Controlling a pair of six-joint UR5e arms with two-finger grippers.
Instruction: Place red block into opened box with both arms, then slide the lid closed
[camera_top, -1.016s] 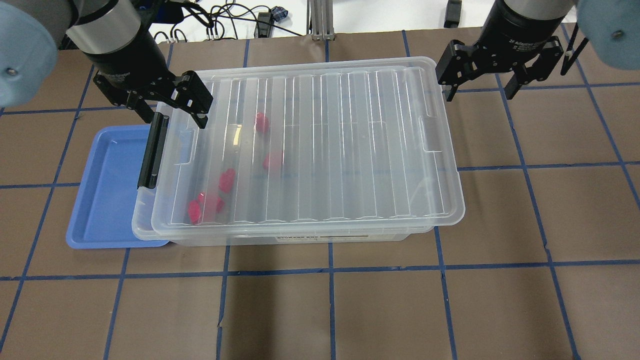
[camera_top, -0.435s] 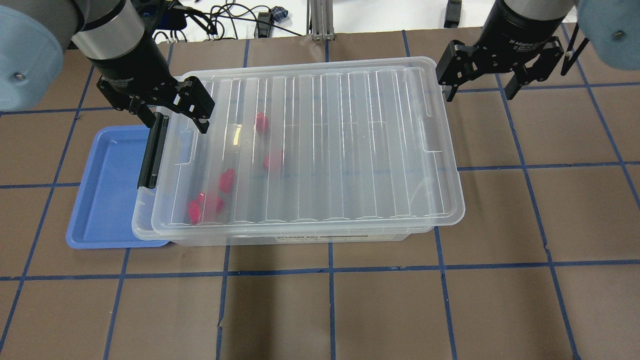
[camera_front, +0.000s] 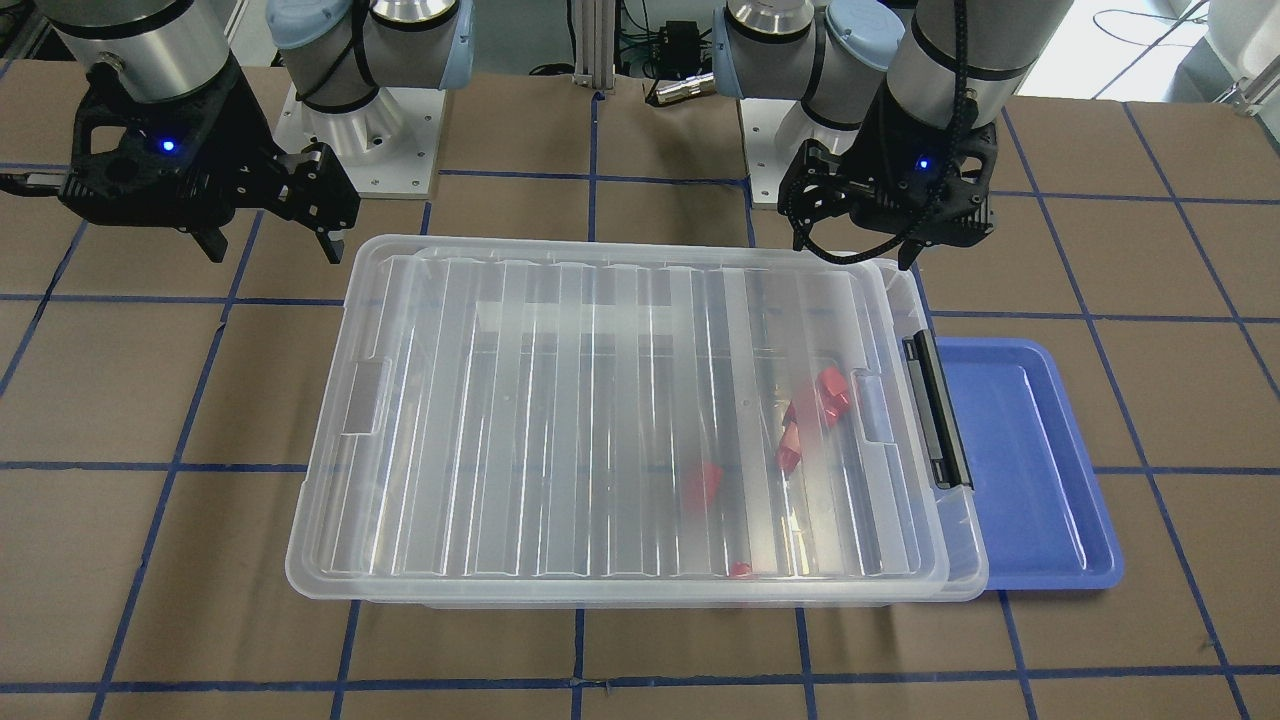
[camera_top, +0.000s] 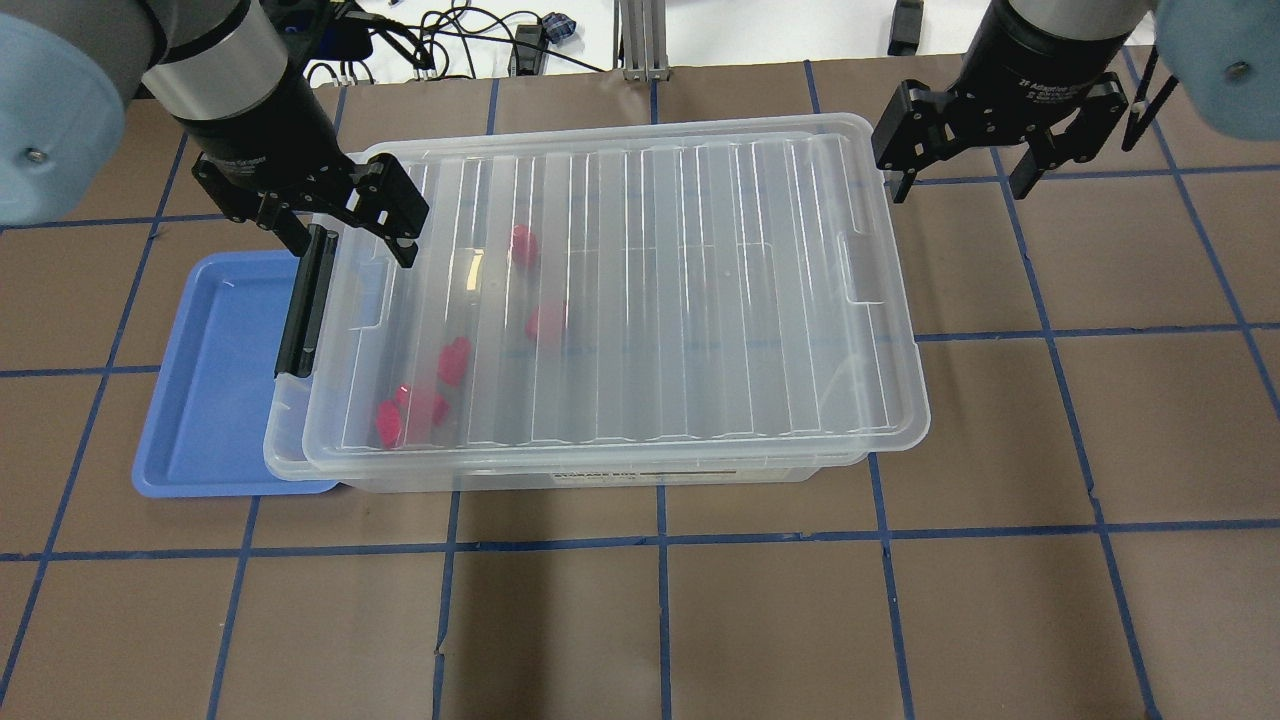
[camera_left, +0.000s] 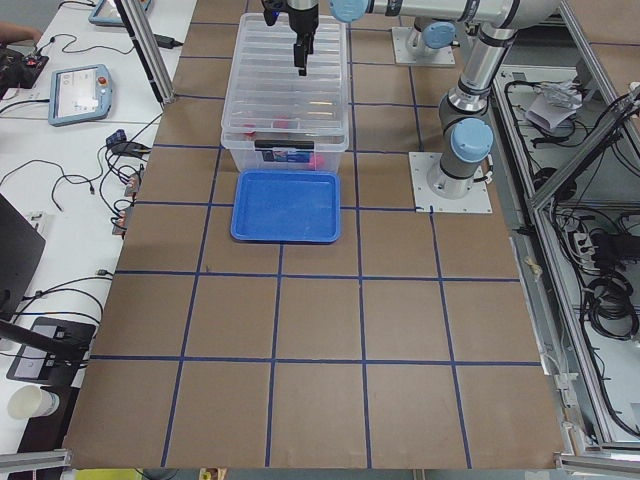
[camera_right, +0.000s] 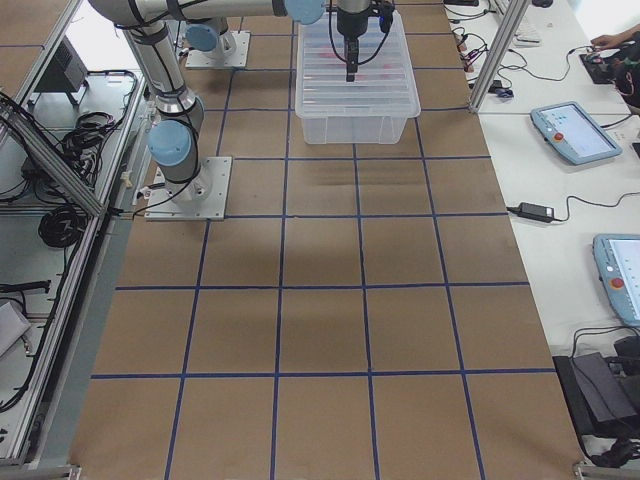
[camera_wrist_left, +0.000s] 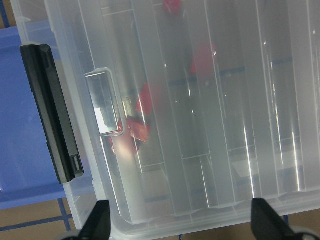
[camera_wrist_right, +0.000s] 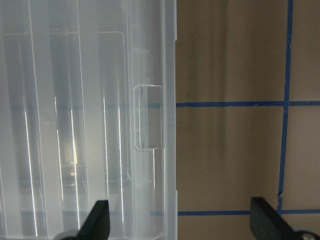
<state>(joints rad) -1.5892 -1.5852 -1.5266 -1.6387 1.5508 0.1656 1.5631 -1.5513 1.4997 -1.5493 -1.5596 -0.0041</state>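
Note:
Several red blocks (camera_top: 547, 320) lie inside the clear box (camera_top: 283, 452), seen through the ridged lid (camera_top: 680, 290). They gather near the end with the black bar (camera_top: 308, 300). The lid rests on the box, offset a little toward the right end. My left gripper (camera_top: 352, 250) is open over the far left corner, one finger outside the black bar and one above the lid. In the left wrist view the lid's recessed tab (camera_wrist_left: 105, 102) is above the left finger. My right gripper (camera_top: 960, 192) is open and empty over the table beside the far right corner.
A shallow blue tray (camera_top: 205, 380) lies against the box's left end, partly under it. The table is brown with blue tape lines (camera_top: 660, 540). Cables and an aluminium post (camera_top: 640, 40) sit beyond the far edge.
My left gripper has barely moved. The lid, the blocks and my right gripper have not moved.

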